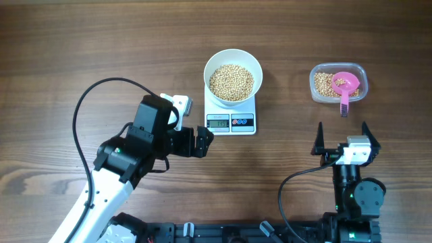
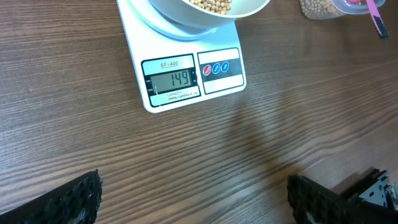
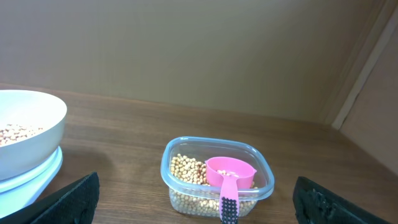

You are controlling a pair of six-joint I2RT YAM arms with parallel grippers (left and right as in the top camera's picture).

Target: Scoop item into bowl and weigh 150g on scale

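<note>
The white bowl stands on the scale, heaped with tan beans. In the left wrist view the scale shows 149 on its display, with the bowl at the top edge. My left gripper is open just left of the scale's front, with nothing between its fingers. My right gripper is open near the front edge, apart from the tub ahead of it. The bowl shows at the left of the right wrist view.
A clear plastic tub at the back right holds more beans and a pink scoop, whose dark-tipped handle points toward my right gripper. A black cable loops over the table's left side.
</note>
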